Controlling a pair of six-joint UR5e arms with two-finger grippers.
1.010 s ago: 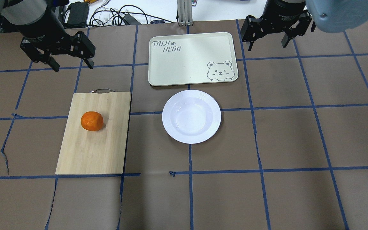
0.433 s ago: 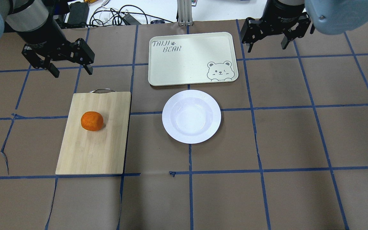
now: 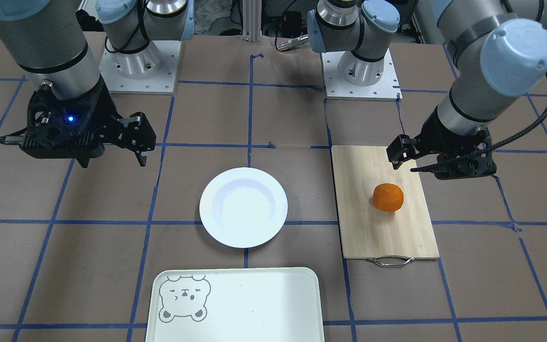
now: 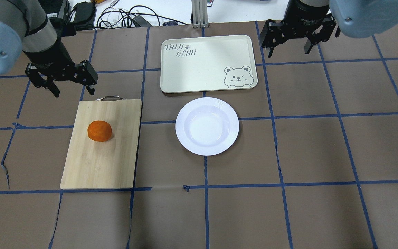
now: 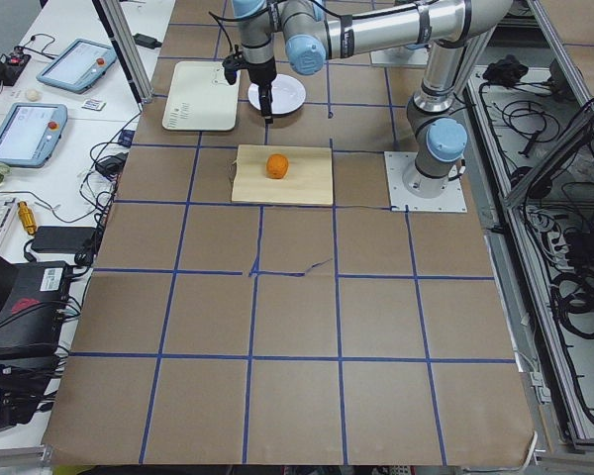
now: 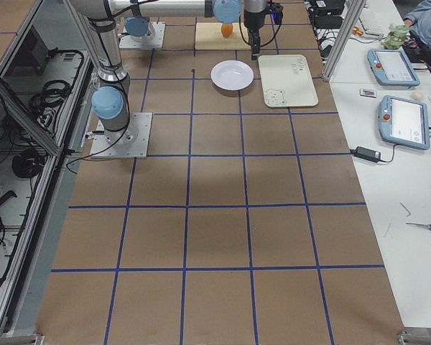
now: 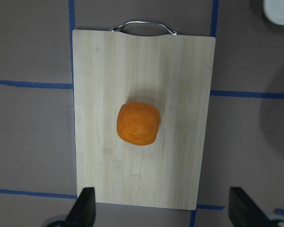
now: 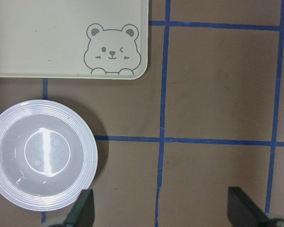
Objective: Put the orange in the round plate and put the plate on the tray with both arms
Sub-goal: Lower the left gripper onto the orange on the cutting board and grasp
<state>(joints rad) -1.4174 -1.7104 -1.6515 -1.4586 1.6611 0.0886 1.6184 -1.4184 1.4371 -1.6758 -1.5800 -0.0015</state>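
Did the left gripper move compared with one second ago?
Yes. In the overhead view the left gripper came closer to the handle end of the cutting board.

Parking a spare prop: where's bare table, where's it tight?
Bare: the table right of the round plate and tray, though the right tool hangs over it; also everything robot-side of the plate and cutting board. A passable lane separates board and plate. Tight: the plate-to-tray gap, and the board around the orange, under the left tool.
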